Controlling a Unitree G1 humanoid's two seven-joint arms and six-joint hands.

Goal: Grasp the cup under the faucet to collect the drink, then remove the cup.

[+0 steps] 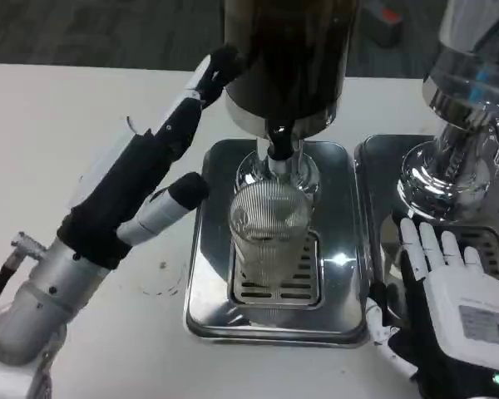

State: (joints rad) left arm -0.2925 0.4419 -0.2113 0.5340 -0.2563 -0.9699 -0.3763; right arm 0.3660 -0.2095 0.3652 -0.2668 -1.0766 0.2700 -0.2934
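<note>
My left hand (162, 162) is up by the dispenser (287, 58), fingers spread, holding nothing, one fingertip near the tank. The ribbed cup (269, 229) stands on the drip tray (208, 307) grate under the faucet (279, 141). I'd close in from the cup's left, where there's room. My right hand (457, 291) rests flat and empty; the second dispenser (457, 125) crowds that side.

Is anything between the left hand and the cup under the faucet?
Nothing visible. The left hand hovers open just left of the ribbed clear cup, which stands on the drip tray under the faucet.
</note>
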